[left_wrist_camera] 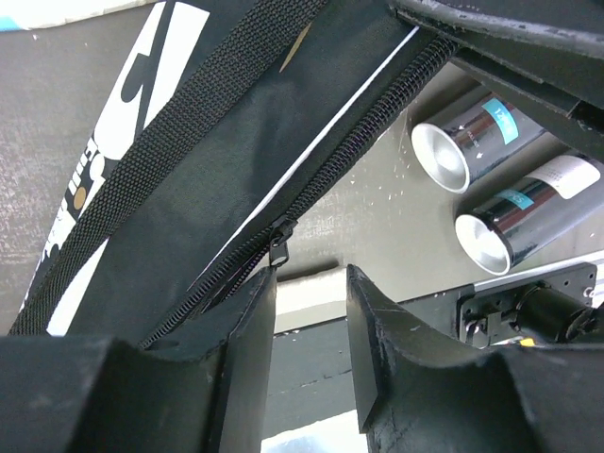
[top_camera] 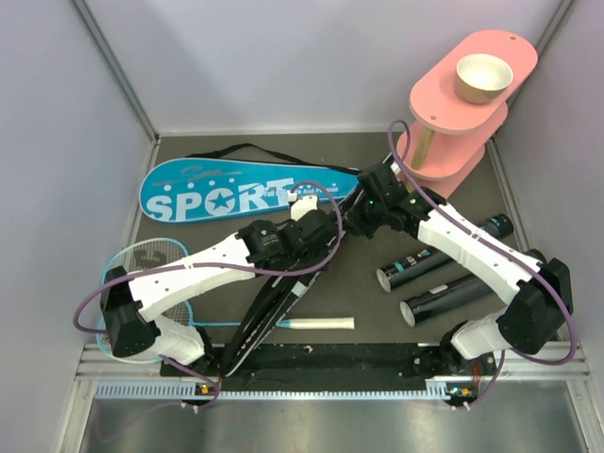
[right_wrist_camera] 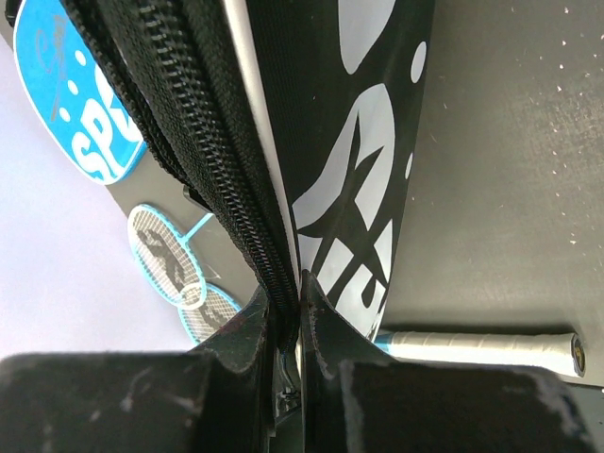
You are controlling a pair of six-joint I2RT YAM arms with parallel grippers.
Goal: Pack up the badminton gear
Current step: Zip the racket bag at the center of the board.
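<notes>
The black racket bag [top_camera: 283,302] lettered SPORT lies diagonally across the middle of the table. My right gripper [top_camera: 363,215] is shut on its zipper edge [right_wrist_camera: 283,274] partway along. My left gripper [top_camera: 316,226] is open just above the bag; in the left wrist view the zipper pull [left_wrist_camera: 280,247] hangs at the tip of the left finger [left_wrist_camera: 247,321], with nothing between the jaws. The blue SPORT bag [top_camera: 226,193] lies at the back left. Blue rackets [top_camera: 151,264] lie at the left, one white-wrapped handle [top_camera: 321,324] in front. Two black tubes [top_camera: 444,257] [top_camera: 462,293] lie at the right. No shuttlecocks are in view.
A pink three-tier stand [top_camera: 453,113] holding a tan bowl [top_camera: 483,77] stands at the back right. Grey walls close in the table on the left, back and right. The arm bases sit on a black rail [top_camera: 377,359] at the near edge.
</notes>
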